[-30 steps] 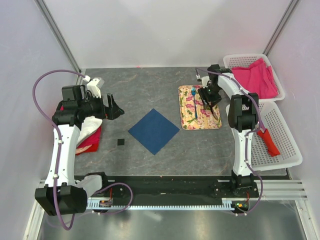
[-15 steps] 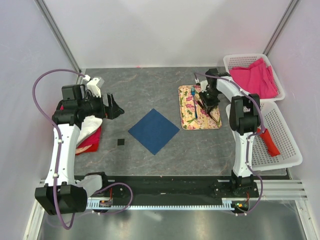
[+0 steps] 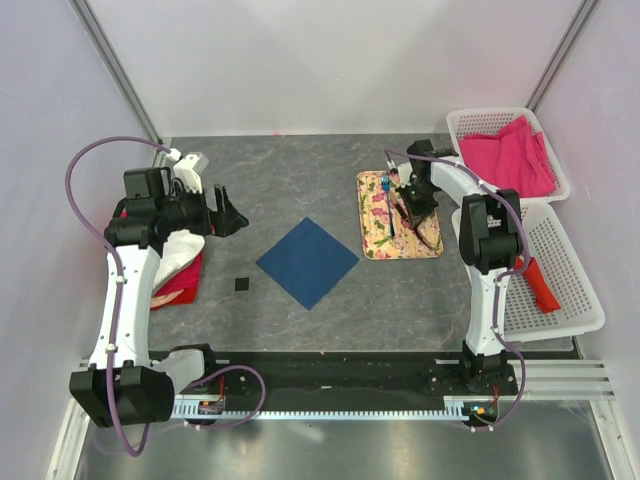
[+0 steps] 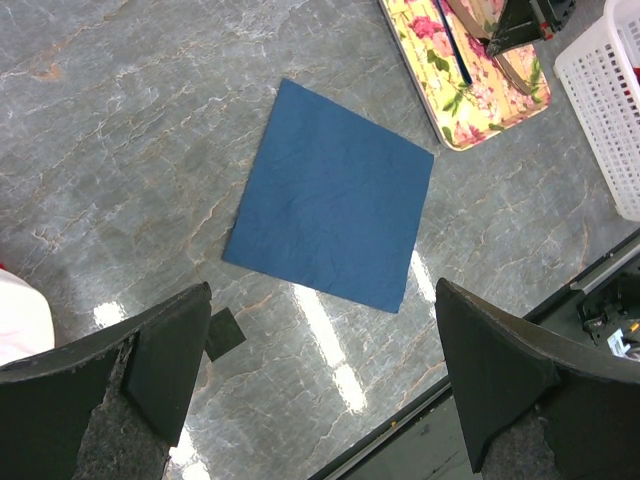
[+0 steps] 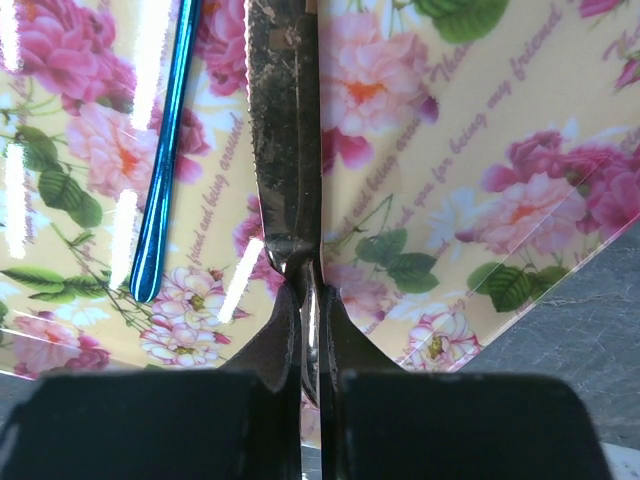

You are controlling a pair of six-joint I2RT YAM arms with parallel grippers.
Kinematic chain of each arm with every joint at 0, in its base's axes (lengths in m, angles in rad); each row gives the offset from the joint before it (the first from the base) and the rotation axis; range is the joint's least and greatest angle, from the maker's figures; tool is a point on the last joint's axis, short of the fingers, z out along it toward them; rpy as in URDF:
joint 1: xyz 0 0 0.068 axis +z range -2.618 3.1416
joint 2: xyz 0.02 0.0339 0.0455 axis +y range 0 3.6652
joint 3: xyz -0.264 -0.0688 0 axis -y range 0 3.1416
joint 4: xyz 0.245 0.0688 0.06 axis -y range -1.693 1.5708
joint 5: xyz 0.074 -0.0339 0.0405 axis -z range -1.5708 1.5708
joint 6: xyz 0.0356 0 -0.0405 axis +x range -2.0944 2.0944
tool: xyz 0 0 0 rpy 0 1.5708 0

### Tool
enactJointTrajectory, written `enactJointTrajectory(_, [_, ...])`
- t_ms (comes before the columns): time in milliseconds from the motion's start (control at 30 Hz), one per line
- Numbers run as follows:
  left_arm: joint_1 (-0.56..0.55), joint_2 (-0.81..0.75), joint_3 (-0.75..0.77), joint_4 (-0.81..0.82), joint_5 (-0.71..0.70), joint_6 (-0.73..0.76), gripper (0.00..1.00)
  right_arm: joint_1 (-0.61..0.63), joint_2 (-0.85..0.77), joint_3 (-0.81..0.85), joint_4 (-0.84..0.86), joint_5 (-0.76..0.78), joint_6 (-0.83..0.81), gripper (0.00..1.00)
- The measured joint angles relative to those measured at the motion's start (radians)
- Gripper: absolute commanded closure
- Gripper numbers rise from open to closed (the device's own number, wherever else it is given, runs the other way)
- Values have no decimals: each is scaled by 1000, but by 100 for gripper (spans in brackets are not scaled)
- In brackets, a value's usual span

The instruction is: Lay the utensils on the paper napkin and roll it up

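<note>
Blue fork (image 5: 165, 150) lies on the mat (image 5: 450, 150) at the table's (image 3: 300, 170) 2 o'clock, at 9 o'clock of your shut right pincer (image 3: 410, 205), ungripped. Light, stiff, slick: pinch mid-handle. Left pincer (image 4: 322, 300) gapes, empty.

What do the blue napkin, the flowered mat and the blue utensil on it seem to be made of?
Napkin: probably paper, matte, with faint creases.
Mat: looks like glossy plastic or laminate; glare streaks cross its print.
Utensil: shiny blue, metal or plastic, cannot tell; bright reflections run along it.
</note>
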Motion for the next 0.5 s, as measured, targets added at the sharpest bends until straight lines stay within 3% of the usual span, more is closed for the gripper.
enactJointTrajectory(500, [0,33,8,2,0,0,0,19,-83,-36,11,-35,59,100])
